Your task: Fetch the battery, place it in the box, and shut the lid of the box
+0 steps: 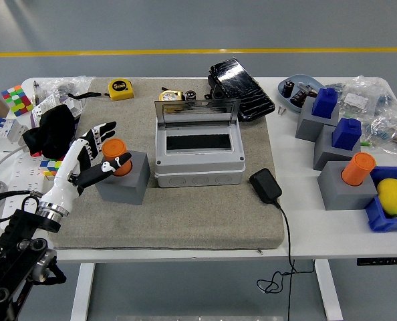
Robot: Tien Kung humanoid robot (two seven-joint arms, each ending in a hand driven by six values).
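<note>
An orange cylindrical battery (115,152) stands upright in a grey block holder (123,182) on the left of the grey mat. My left hand (98,152) is at the battery. Its fingers (102,134) are spread along the battery's left side and the thumb reaches across its front, not clearly clamped. The battery still sits in the holder. The grey box (198,159) stands in the mat's middle, with its clear lid (197,111) raised upright at the back. The right arm is out of view.
A black charger (266,186) with its cable lies right of the box. On the right stand grey blocks, one with another orange battery (357,168) and two with blue pieces (325,101), plus a blue bin holding a yellow fruit (393,195). A black cloth (51,126) and a colour cube (14,99) lie at the left.
</note>
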